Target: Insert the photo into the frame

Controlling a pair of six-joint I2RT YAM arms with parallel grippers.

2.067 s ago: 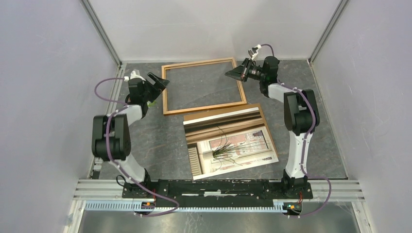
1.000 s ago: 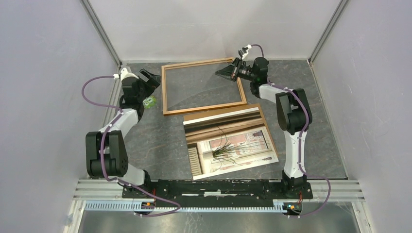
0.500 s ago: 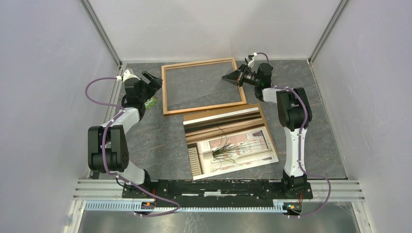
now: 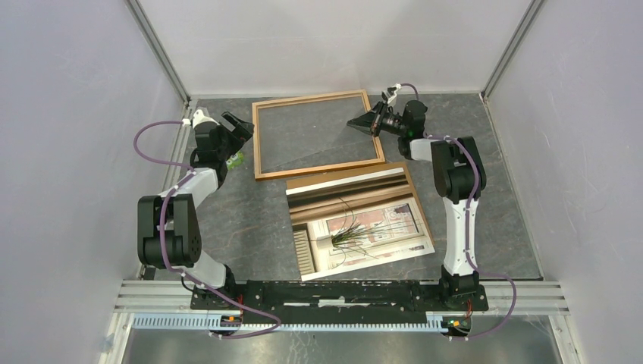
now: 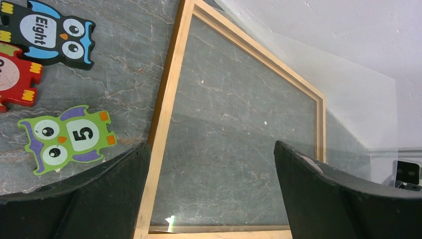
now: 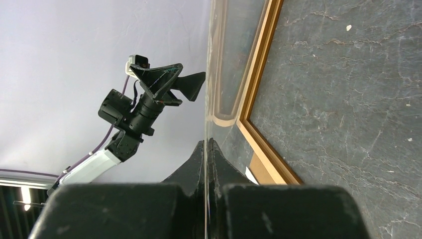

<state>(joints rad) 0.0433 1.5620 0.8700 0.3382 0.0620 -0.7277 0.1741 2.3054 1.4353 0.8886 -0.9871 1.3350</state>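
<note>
The light-brown wooden frame [image 4: 318,167] lies flat at the back centre, the grey table showing through it. The photo [image 4: 364,227] of a spiky green plant lies face up in front of it on a brown board [image 4: 415,199]. My right gripper [image 4: 358,121] is shut on the edge of a clear pane [image 6: 234,59], seen edge-on between its fingers [image 6: 205,144] and tilted up over the frame's right rail [image 6: 259,64]. My left gripper [image 4: 241,126] is open and empty. It hovers well above the table beside the frame's left rail [image 5: 166,99]. The pane also shows in the left wrist view [image 5: 358,99].
Owl puzzle pieces lie left of the frame: a green one marked 5 [image 5: 67,138], a black one marked Eight [image 5: 50,27] and a red one [image 5: 12,74]. The green piece shows from above [image 4: 236,159]. Grey enclosure walls stand close on three sides.
Over two seconds the right gripper swung left over the frame, then back right and lower with the pane. The left arm pulled back left. Nothing has moved in the last half second.
</note>
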